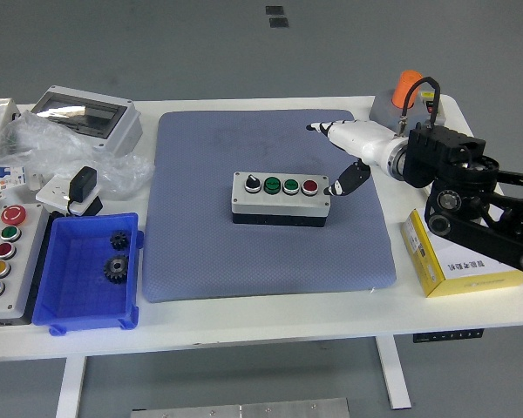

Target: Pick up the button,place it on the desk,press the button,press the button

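My right hand (pixel 349 148) hovers open and empty just right of the button box (pixel 280 197), which sits flat mid-mat (pixel 200 252) on the desk (pixel 244 322), so its top buttons face up, probably for pressing.

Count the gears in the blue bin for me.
2, both in the blue bin: a smaller gear toward its far side, a larger gear just nearer. None looks hidden.

blue bin (pixel 70 300) holding two gears (pixel 117 254), yellow box (pixel 451 265), grey enclosure (pixel 85 117), blue mat (pixel 200 252)
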`<state>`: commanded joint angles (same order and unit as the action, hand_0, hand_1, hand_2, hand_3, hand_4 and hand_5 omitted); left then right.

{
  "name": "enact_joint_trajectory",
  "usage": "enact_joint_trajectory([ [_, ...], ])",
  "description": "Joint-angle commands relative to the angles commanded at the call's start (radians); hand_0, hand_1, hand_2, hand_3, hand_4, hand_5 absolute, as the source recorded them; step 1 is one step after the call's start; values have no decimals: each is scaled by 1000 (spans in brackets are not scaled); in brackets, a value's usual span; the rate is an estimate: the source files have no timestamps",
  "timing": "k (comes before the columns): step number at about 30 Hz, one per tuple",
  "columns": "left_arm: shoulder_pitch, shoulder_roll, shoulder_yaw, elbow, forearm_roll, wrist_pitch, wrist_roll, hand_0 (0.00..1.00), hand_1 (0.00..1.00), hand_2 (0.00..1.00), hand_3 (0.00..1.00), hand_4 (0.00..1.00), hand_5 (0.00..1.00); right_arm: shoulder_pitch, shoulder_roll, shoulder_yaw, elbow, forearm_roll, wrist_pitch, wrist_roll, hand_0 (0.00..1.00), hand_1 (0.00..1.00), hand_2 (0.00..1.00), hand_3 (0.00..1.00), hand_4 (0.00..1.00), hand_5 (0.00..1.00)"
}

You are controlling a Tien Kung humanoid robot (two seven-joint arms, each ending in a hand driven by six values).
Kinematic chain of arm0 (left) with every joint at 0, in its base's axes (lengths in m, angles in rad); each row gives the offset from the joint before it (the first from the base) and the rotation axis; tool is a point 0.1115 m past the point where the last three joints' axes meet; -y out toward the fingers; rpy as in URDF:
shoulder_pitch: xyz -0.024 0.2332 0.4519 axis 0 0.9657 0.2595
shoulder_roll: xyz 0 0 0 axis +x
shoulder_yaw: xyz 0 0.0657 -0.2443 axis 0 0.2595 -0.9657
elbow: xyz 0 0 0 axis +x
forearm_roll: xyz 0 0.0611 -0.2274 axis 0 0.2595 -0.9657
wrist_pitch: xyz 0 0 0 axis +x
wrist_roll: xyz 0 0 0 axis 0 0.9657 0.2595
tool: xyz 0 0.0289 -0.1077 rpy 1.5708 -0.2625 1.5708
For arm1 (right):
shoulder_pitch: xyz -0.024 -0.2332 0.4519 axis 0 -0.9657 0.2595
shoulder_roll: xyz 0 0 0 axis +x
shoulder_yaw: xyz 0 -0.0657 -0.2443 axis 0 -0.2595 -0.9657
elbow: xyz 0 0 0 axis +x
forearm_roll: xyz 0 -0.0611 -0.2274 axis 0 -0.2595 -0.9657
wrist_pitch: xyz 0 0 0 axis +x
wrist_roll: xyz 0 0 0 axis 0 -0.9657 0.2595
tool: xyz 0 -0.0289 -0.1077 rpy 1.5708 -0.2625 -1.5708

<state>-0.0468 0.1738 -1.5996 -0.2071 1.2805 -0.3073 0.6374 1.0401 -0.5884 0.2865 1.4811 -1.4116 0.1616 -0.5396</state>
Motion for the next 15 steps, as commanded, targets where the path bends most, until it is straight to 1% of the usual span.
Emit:
enact_joint_trajectory([
  [3,-4,2,-5,0,6,2,-1,707,740,502,657,964,343,9,9,5,6,79,108,-106,890,717,546,998,674,2],
  [5,-8,2,-7,1,9,2,-3,707,740,502,657,964,343,17,13,5,5,127,172,-106,890,717,546,998,674,2],
  [6,-9,2,-8,1,10,3,-3,709,734,500,666,966,331,22,13,4,5,146,198,-106,669,521,315,998,361,2],
  [8,-9,2,-10,0,11,4,0,709,734,500,666,966,331,32,15,1,3,187,253,-106,669,521,315,998,361,2],
  [11,-9,1,-12,-3,13,7,7,709,734,500,666,966,331,40,21,-1,-8,210,311,-106,669,521,315,998,361,2],
  [12,-8,0,-13,-4,14,7,8,709,731,491,667,966,329,41,23,-2,-12,212,321,-106,620,480,303,998,314,2],
  [15,-9,0,-15,-5,16,9,8,709,731,491,667,966,329,43,31,-3,-33,214,334,-106,620,480,303,998,314,2],
])
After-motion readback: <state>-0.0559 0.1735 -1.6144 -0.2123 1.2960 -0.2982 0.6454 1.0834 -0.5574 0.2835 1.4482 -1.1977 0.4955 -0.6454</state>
